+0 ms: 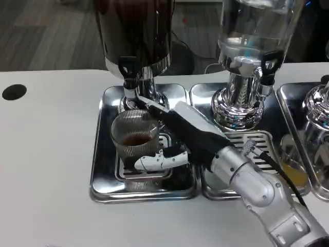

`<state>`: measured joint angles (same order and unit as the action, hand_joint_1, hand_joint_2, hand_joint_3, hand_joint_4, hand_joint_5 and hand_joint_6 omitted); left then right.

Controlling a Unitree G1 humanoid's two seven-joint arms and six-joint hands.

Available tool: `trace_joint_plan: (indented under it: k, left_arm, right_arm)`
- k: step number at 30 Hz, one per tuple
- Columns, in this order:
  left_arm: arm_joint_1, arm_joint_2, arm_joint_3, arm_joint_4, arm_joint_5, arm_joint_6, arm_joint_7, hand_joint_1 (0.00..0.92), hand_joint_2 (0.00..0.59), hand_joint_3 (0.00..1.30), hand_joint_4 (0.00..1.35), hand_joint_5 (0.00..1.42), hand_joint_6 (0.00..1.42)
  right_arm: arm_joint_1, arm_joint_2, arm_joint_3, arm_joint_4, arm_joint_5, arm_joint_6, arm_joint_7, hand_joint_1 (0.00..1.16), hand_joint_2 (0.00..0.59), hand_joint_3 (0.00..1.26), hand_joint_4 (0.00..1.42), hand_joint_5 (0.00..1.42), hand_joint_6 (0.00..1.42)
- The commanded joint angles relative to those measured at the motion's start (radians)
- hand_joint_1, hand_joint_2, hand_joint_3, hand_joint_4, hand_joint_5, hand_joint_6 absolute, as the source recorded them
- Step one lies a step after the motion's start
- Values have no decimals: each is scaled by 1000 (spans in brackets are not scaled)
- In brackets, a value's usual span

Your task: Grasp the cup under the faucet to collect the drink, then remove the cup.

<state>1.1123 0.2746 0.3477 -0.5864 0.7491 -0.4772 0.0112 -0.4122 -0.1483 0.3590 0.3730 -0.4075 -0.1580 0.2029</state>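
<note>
the right hand (pixel 177 135) reaches in from the lower right of the frame, its silver forearm running diagonally up to the middle, and it is spread open by the cup (pixel 134 135), not gripping it: the upper white and black finger reaches to the faucet and a white finger is at the cup's lower front. the cup is a ribbed clear glass with a little brown drink at the bottom, standing on the grate of the left drip tray (pixel 103 170), just left of centre. directly above it is the black-handled faucet (pixel 128 72) of the dark drink dispenser (pixel 134 31) at the top middle. a second dispenser (pixel 252 31), clear and holding pale liquid, stands at the upper right on its own tray (pixel 205 98). a third tray (pixel 288 103) shows at the right edge. the trays sit on the white desk (pixel 46 154), which has a dark round hole (pixel 14 91) at the upper left
</note>
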Motion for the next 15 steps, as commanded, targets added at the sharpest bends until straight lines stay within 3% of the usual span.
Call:
trace_joint_plan:
  k: [1,15]
  left_arm:
    - [2,-1,-2,1,-6,1,-10,0,67,448,402,499,718]
    - [-1,-8,-9,-43,-1,18,-45,0,67,448,416,529,731]
  right_arm:
    - [-24,3,-7,26,4,-17,-20,686,109,50,56,132,46]
    - [-56,0,-12,121,2,-39,-64,688,110,89,94,167,64]
